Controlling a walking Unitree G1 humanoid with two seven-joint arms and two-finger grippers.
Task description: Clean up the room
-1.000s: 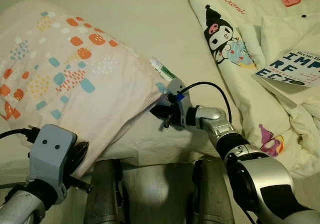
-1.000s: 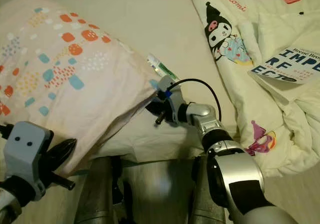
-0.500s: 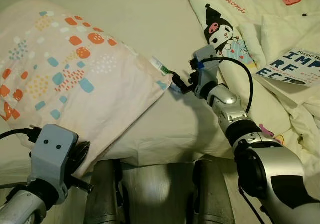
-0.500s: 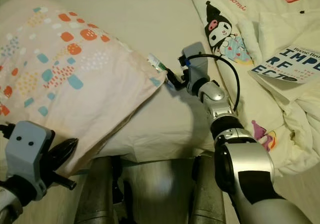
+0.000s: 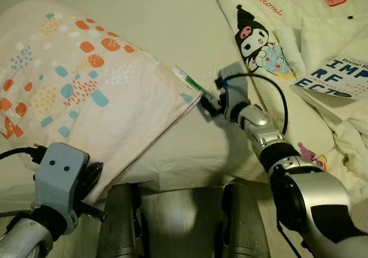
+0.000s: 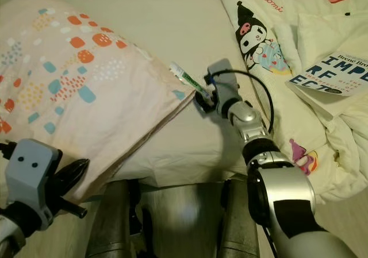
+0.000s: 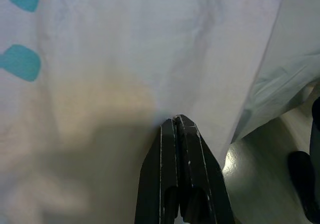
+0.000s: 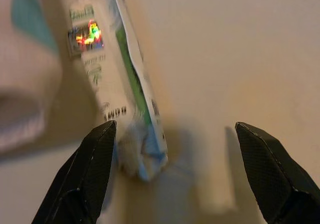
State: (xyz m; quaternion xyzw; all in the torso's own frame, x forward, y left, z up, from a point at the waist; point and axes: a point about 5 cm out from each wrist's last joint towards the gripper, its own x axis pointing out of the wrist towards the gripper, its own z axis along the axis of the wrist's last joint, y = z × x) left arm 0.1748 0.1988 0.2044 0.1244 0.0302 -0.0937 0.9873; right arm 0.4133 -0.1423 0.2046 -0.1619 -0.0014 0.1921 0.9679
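Right tool (image 8: 170, 176) spread wide, released, over near end of toothpaste tube (image 8: 117, 84) on bed; tube's long axis running straight ahead, off-centre toward one finger. Left tool (image 7: 179, 129) clenched on pillow (image 5: 75, 91).

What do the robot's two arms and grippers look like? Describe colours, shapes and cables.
Both arms are silver metal with black joint bands. The right gripper has a grey housing, a blue tag and a looping black cable. The left gripper has a boxy grey housing with two dark dots and a black cable. Both have long, tapering black fingers.
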